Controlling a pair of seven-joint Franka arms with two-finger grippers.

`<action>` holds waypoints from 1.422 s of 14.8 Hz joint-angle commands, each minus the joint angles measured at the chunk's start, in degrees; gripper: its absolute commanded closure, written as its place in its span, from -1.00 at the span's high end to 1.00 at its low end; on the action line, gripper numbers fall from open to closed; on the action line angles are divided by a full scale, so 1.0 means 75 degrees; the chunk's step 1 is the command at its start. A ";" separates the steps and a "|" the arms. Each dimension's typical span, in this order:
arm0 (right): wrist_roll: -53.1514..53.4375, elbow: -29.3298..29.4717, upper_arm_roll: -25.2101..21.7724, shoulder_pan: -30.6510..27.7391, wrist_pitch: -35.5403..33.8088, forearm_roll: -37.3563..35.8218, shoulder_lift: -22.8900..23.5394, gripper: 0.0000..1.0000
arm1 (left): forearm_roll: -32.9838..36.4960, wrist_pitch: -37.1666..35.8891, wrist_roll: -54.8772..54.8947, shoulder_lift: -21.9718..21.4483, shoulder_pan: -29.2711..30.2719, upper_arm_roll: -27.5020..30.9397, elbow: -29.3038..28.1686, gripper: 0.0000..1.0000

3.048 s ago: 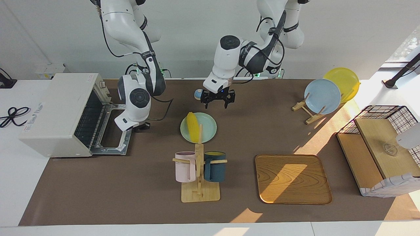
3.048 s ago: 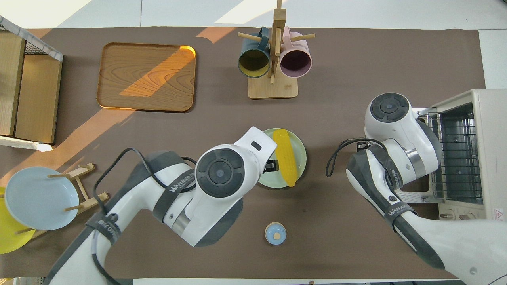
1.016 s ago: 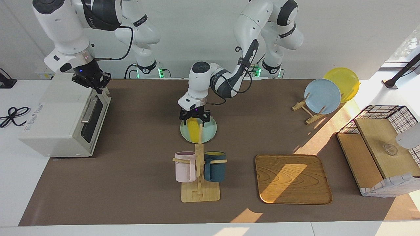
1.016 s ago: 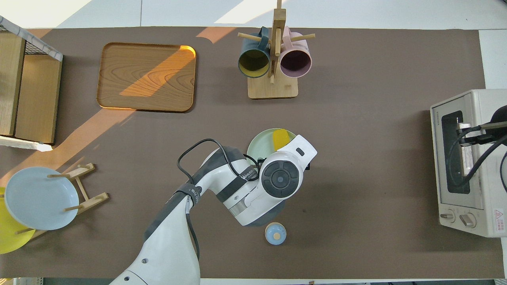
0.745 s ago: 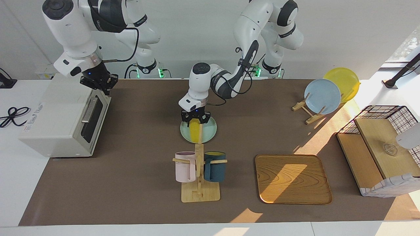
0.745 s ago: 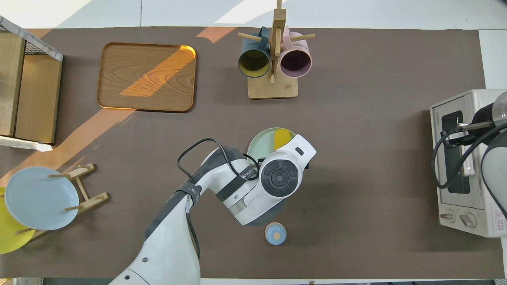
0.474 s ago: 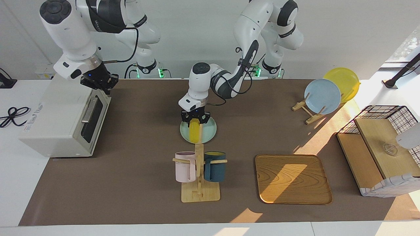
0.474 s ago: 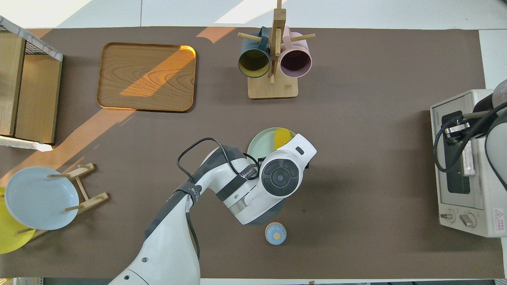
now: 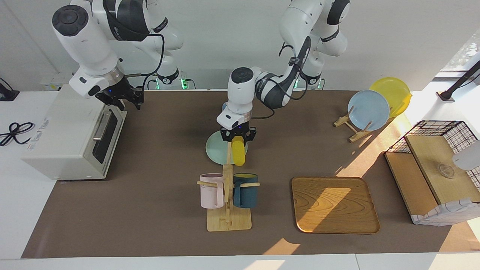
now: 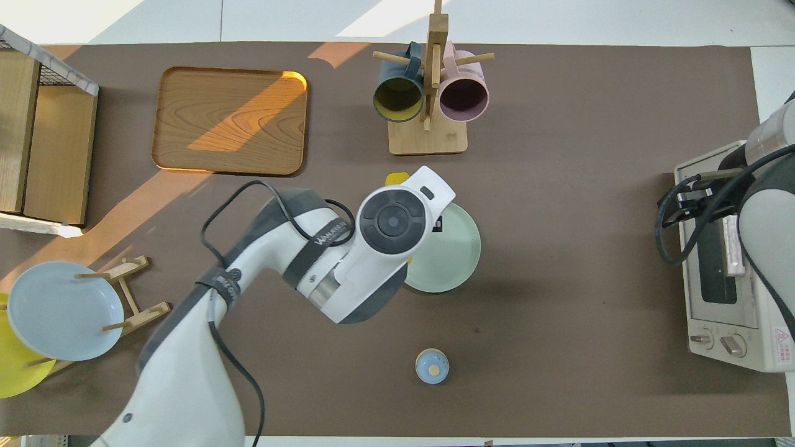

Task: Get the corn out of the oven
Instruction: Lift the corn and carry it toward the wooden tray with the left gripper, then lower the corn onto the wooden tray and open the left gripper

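While corn hangs in the air, the scene reads view by view as follows.

Facing view:
left gripper (image 9: 238, 137): clenched on the corn (image 9: 237, 153), up over the table's middle, by the edge of the green plate (image 9: 213, 148).
corn: out of the oven, held by its upper end, hanging almost upright w/ lower tip pointing down toward the mug rack (image 9: 227, 195).
oven (image 9: 71, 132): at the right arm's end of the table, door shut, nothing seen thru the dark glass.
right gripper (image 9: 122, 98): up by the oven's top front corner, at the edge nearest the robots; fingers look parted, holding nothing.
step (my read): corn is already clear of the oven, so this is the carry stage, w/ a set-down spot not yet reached.

Overhead view:
left gripper: hidden under its own wrist; only a sliver of corn (image 10: 395, 179) shows past it, on the side away from the robots.
green plate (image 10: 456, 257): bare, mid-table.
wooden tray (image 10: 230, 121): toward the left arm's end, near the table edge farthest from the robots.
blue knob-lidded item (image 10: 431, 365): near the table edge closest to the robots.
oven (image 10: 723, 273): partly covered by the right arm; right gripper (image 10: 692, 198) over its front corner.
next move (judgement): lower the corn onto a free flat spot, keep its tip off the mug rack pegs, let go only once it rests. Cob is round and glossy, so likely to roll when freed.
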 commanded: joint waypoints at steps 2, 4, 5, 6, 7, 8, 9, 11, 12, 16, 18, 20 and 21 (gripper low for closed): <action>0.0272 0.0043 0.0000 -0.0070 -0.0190 0.0216 -0.0105 1.00 | 0.0147 -0.0608 0.1424 -0.0438 0.1222 -0.0057 -0.0101 -1.00; 0.0272 -0.0027 -0.0001 -0.0070 -0.0202 0.0216 -0.0128 1.00 | 0.0077 -0.0561 0.2032 -0.0194 0.2101 -0.0069 0.0423 -1.00; 0.0272 -0.0016 -0.0001 -0.0058 -0.0190 0.0216 -0.0129 1.00 | -0.0062 -0.0561 0.2547 -0.0018 0.2454 -0.0057 0.0694 -1.00; 0.0272 0.0007 -0.0001 -0.0058 -0.0167 0.0204 -0.0105 1.00 | -0.0110 -0.0526 0.3004 0.0076 0.2747 -0.0046 0.0882 -1.00; 0.0261 0.0031 -0.0001 -0.0070 -0.0155 0.0204 -0.0105 1.00 | -0.0157 -0.0491 0.3415 0.0182 0.3191 -0.0057 0.1012 -1.00; 0.0261 0.0043 -0.0024 -0.0081 -0.0155 0.0204 -0.0105 1.00 | -0.0216 -0.0479 0.3686 0.0427 0.3486 -0.0080 0.1187 -1.00; 0.0261 0.0066 -0.0036 -0.0093 -0.0178 0.0204 -0.0105 1.00 | -0.0263 -0.0490 0.3851 0.0731 0.3616 -0.0081 0.1572 -1.00; 0.0261 0.0078 -0.0059 -0.0082 -0.0178 0.0204 -0.0105 1.00 | -0.0380 -0.0479 0.3935 0.1619 0.3758 -0.0069 0.2497 -1.00; 0.0261 0.0078 -0.0071 -0.0070 -0.0190 0.0192 -0.0117 1.00 | -0.0450 -0.0409 0.3935 0.2100 0.3851 -0.0069 0.2988 -1.00; 0.0260 0.0055 -0.0082 -0.0081 -0.0143 0.0204 -0.0105 1.00 | -0.0427 0.0747 0.3946 0.2527 0.4145 -0.0057 0.2798 -1.00; 0.0260 0.0066 -0.0094 -0.0082 -0.0073 0.0204 -0.0105 1.00 | -0.0462 0.1160 0.3947 0.2433 0.4238 -0.0057 0.2339 -1.00; 0.0261 0.0055 -0.0083 -0.0082 -0.0061 0.0192 -0.0105 1.00 | -0.0451 0.1384 0.3958 0.2293 0.4250 -0.0046 0.1999 -1.00; 0.0261 0.0043 -0.0083 -0.0082 -0.0073 0.0192 -0.0105 1.00 | -0.0439 0.1327 0.3981 0.2281 0.4262 -0.0045 0.1997 -0.90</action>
